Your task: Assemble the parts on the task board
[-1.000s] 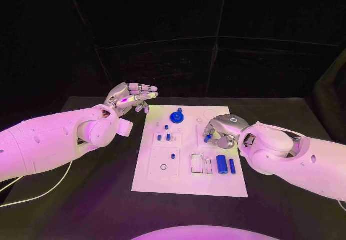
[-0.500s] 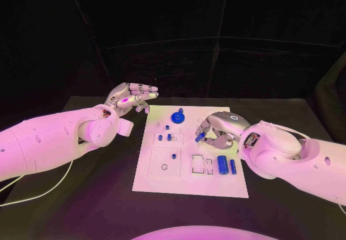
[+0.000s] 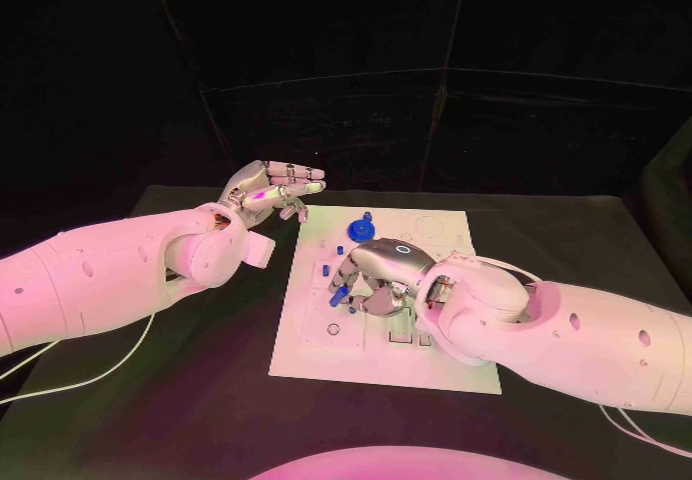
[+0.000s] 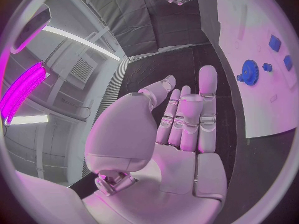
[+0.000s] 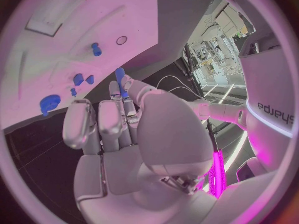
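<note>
- While your right hand (image 3: 378,275) hangs over the middle of the task board (image 3: 320,352), its fingers curl down and pinch a small blue peg (image 3: 339,292), which the right wrist view shows between the fingertips (image 5: 120,79).
- Your left hand (image 3: 271,188) is raised off the desk (image 3: 188,400) beside the board's far left corner, palm facing you, fingers loosely bent together, holding nothing (image 4: 184,119).
- On the white body in the right wrist view you can read "sharpa".
- You have a blue gear (image 3: 362,231) standing near the board's far edge, with small blue pieces (image 3: 326,270) just nearer to you.
- Your right arm covers the board's near right part.
- A pale cable (image 3: 80,380) runs over the desk under your left arm.
</note>
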Available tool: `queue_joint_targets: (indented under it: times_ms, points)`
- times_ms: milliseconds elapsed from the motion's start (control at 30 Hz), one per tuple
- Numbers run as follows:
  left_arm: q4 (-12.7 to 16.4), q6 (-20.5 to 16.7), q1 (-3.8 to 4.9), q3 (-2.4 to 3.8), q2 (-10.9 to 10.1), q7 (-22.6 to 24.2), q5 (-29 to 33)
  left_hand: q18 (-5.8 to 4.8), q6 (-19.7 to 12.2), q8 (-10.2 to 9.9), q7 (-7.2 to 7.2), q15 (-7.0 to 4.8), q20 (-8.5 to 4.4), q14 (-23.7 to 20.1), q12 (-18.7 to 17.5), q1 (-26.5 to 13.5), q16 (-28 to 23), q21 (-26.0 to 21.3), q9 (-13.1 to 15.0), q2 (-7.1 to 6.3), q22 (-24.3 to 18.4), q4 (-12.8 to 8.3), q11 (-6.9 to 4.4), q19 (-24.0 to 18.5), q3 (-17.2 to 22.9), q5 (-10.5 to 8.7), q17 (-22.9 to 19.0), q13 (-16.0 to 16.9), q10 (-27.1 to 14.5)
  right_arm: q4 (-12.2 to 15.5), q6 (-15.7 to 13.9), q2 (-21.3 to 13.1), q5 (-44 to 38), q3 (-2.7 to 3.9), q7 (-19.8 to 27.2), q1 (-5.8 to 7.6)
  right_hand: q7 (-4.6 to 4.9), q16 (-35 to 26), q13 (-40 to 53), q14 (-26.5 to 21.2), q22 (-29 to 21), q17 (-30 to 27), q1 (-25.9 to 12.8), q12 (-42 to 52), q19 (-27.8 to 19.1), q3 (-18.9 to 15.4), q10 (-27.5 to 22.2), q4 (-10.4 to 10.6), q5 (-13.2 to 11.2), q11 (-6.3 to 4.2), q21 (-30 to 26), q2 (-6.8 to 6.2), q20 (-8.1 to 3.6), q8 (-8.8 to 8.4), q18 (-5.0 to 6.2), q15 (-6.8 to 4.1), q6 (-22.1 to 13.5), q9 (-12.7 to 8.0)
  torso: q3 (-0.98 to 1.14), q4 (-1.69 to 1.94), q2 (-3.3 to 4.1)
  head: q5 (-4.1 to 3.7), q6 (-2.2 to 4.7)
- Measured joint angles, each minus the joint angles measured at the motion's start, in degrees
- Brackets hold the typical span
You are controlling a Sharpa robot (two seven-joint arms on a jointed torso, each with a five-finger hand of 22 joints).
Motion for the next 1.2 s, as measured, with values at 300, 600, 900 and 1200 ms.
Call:
queue_joint_targets:
  times_ms: [300,600,900,1200]
  points:
    - [0.08,0.06,0.00,0.01,0.20,-0.02,0.00,0.00,0.00,0.00,0.00,0.00,0.00,0.00,0.00,0.00,0.00,0.00,0.00,0.00,0.01,0.00,0.00,0.00,0.00,0.00,0.00,0.00,0.00,-2.43,2.66,2.40,-0.47,-0.76,1.19,-0.63,0.17,0.00,-0.01,0.00,-0.06,-0.14,0.00,0.00,-0.20,0.14,0.00,-0.15,0.00,0.00,0.00,0.00,0.20,-0.18,0.00,0.00,0.16,-0.13,0.02,-0.10,-0.05,0.35,-0.30]
    - [0.04,0.13,0.01,0.01,0.30,-0.05,0.00,0.00,0.00,0.00,0.00,0.00,0.00,0.00,0.00,0.00,0.00,0.00,0.00,0.00,0.01,0.00,0.00,0.00,0.00,0.00,0.00,0.00,0.00,-3.14,5.07,2.91,-1.68,-1.32,1.22,-0.84,0.18,0.00,0.00,0.00,-0.18,-0.21,-0.22,0.00,-0.21,0.14,0.00,-0.15,-0.01,0.00,0.00,-0.23,0.21,-0.48,0.00,0.00,0.15,-0.06,0.08,-0.10,-0.05,0.46,-0.35]
    - [-0.02,0.21,0.01,0.01,0.42,-0.15,0.00,0.00,0.00,0.00,0.00,0.00,0.00,0.00,0.00,0.00,0.00,0.00,0.00,0.00,0.02,0.00,0.00,0.00,0.00,0.00,0.00,0.00,0.00,-3.78,7.33,3.06,-1.98,-1.39,1.14,-0.86,0.26,0.00,-0.01,0.00,-0.18,-0.29,-0.22,0.00,-0.21,0.14,0.21,-0.15,-0.01,0.20,0.00,-0.23,0.21,-0.62,0.01,0.00,0.06,-0.06,0.08,-0.14,-0.05,0.14,-0.57]
    - [-0.04,0.27,0.01,0.01,0.45,-0.20,0.00,0.00,0.00,0.00,0.00,0.00,0.00,0.00,0.26,0.00,0.00,0.00,0.00,0.00,-0.05,0.00,-0.19,0.00,0.00,0.00,-0.06,0.00,-0.19,-4.38,8.13,3.83,-2.95,-1.32,0.96,-1.00,0.24,0.00,0.01,0.00,-0.23,-0.28,-0.22,0.00,-0.21,0.14,0.20,-0.15,-0.03,0.20,-0.01,-0.23,0.21,-0.70,0.00,0.00,0.02,-0.07,0.08,-0.14,-0.04,0.31,-0.60]
